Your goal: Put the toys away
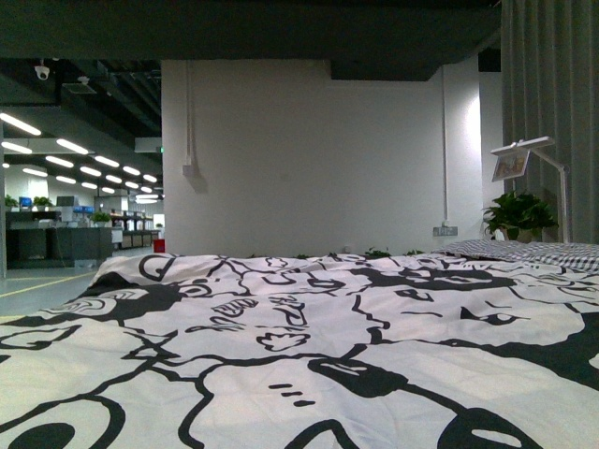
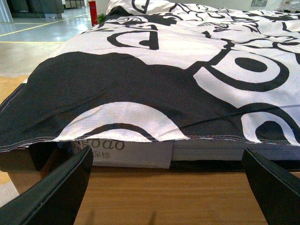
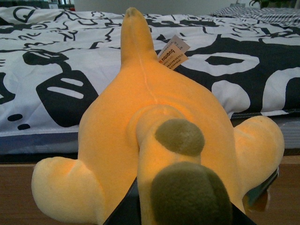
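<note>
Clearly, the right pincer (image 3: 187, 211) is clamped on the yellow-orange plush animal (image 3: 154, 126), which fills that wrist view and hangs just off the edge of the bed (image 3: 42, 140). Its paper tag (image 3: 172, 52) carries print too small to read. The left pincer (image 2: 164, 194) stands wide apart with nothing between its jaws, low over the wooden frame (image 2: 197, 180), facing the hanging hem of the black-and-white duvet (image 2: 154, 89). Only that view shows the mattress label (image 2: 123, 151), reading "ebao" above "保棕". From the front view the duvet spreads broad and flat, with neither arm nor toy in sight.
</note>
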Motion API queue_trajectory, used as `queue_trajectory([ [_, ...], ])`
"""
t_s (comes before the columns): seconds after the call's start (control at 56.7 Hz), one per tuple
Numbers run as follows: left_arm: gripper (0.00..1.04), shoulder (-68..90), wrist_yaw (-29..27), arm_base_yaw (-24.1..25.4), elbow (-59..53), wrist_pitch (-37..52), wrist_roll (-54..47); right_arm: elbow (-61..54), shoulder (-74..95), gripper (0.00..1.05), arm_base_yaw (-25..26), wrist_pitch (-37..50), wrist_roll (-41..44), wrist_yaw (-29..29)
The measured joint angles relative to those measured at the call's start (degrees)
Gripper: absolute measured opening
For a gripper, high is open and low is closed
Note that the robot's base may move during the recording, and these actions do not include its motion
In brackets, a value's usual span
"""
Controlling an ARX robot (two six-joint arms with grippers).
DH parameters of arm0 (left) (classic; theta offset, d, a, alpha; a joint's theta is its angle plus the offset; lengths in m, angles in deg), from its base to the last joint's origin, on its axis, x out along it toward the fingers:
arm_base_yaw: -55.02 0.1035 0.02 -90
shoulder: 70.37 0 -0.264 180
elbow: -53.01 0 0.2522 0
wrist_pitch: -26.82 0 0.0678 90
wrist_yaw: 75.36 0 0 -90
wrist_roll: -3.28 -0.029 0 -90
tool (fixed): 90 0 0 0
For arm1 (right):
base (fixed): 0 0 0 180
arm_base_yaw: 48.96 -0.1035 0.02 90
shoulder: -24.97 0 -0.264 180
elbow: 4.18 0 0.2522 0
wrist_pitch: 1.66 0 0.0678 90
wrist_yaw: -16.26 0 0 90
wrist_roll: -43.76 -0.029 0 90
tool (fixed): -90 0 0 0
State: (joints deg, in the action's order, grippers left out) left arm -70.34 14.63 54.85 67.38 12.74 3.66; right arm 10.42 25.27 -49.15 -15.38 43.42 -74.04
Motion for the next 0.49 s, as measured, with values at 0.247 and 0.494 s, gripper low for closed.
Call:
queue_trajectory([
  [0.247, 0.98, 0.0, 0.0, 0.0, -0.02, 0.0, 0.0, 0.0, -0.04, 0.14, 0.04, 0.02, 0.0, -0.02],
  [0.494, 0.98, 0.0, -0.35, 0.04, -0.02, 0.0, 0.0, -0.02, 0.0, 0.14, 0.04, -0.09, 0.0, -0.44],
])
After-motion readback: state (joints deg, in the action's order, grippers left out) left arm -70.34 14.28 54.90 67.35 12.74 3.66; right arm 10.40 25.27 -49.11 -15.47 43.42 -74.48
